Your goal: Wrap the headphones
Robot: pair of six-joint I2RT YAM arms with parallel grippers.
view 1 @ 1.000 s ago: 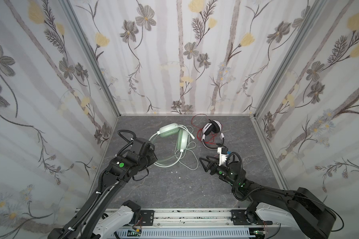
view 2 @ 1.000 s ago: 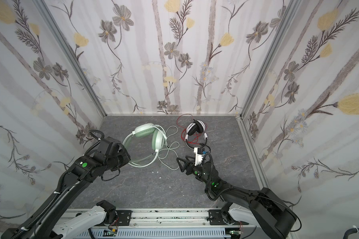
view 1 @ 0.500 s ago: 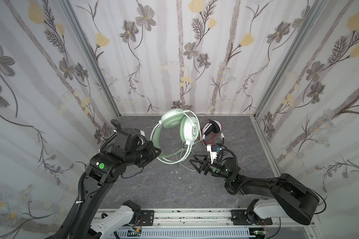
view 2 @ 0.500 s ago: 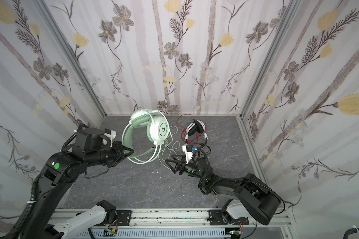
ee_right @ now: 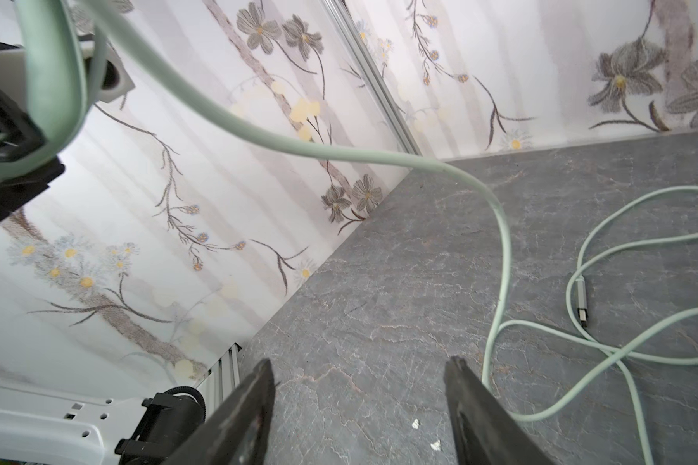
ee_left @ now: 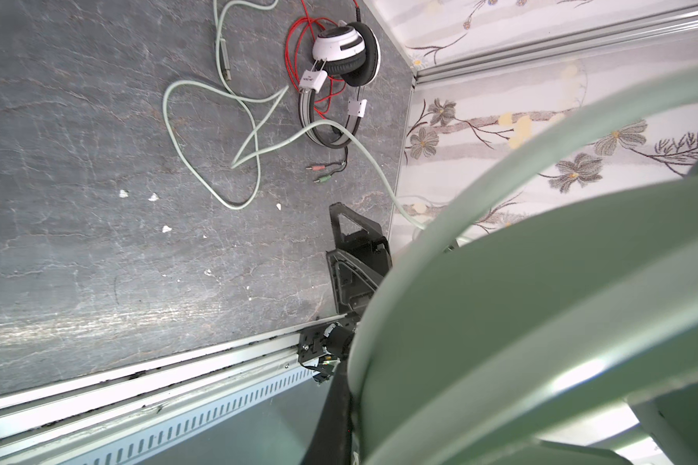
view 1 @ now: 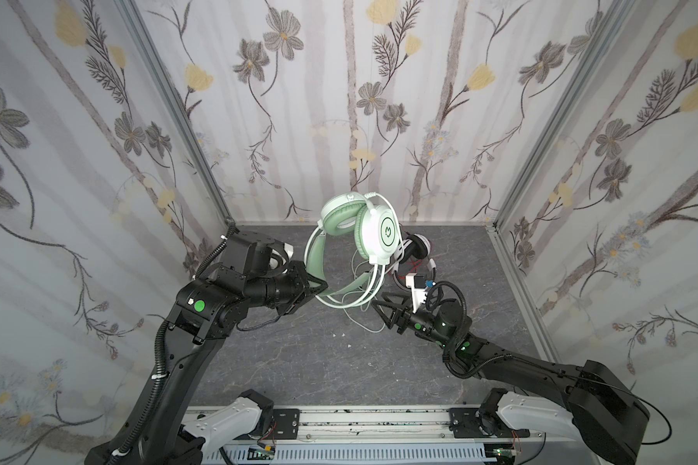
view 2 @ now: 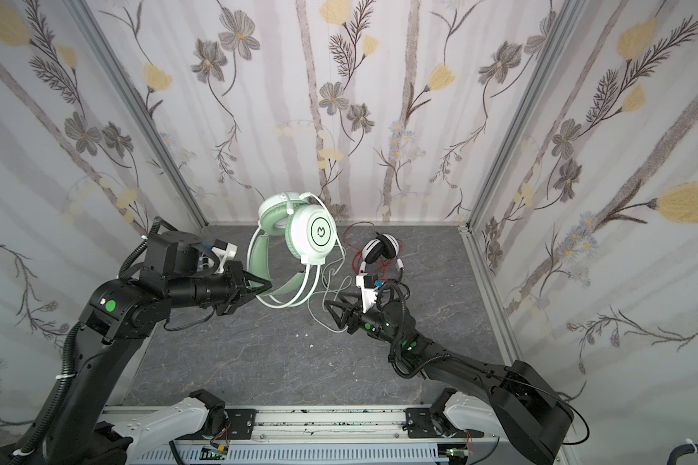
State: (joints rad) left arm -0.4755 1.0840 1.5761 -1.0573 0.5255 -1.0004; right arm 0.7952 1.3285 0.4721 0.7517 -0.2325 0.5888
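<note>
Left gripper [view 1: 318, 286]: jaws pinched on the band of the green headset [view 1: 373, 235]. Arm raised, wrist tilted down, pointing at centre, and the headset hangs clear of the floor [view 1: 299, 362]. Right gripper [ee_right: 359, 402]: jaws spread, nothing between them. Arm stretched low, with the green cord [ee_right: 500, 249] running just beside one finger. Count: two headsets, with the white-and-black headset [view 2: 379, 247] lying near the back wall. Two cords: the green one and a red cord [ee_left: 287, 60].
</note>
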